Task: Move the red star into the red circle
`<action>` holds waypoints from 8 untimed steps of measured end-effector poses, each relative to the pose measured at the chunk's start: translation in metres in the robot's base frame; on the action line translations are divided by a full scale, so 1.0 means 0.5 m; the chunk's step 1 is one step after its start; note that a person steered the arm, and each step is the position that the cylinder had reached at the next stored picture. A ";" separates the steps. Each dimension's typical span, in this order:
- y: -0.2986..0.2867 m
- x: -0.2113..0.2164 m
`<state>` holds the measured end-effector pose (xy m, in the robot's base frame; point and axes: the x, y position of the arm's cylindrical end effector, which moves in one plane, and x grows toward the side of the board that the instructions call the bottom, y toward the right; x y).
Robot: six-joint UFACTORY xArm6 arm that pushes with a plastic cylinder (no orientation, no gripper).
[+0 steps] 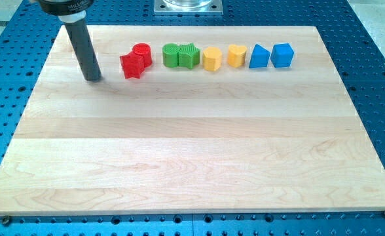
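Note:
The red star [132, 65] lies near the view's top left of the wooden board [192, 164]. The red circle [142, 54], a short red cylinder, sits just up and right of the star and touches it. My tip [93, 78] rests on the board to the left of the red star, a short gap apart from it. The dark rod rises from the tip toward the view's top left.
A row of blocks runs rightward along the top of the board: a green cylinder [171, 56], a green star [188, 56], a yellow hexagon [211, 58], a yellow heart-like block [237, 56], a blue triangle [259, 57], a blue cube [283, 55]. A blue perforated table [376, 78] surrounds the board.

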<state>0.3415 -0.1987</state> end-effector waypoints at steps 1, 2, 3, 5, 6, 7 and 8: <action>0.013 -0.145; 0.127 -0.170; 0.143 -0.170; 0.112 -0.153; -0.011 -0.151; -0.031 -0.131; 0.070 -0.106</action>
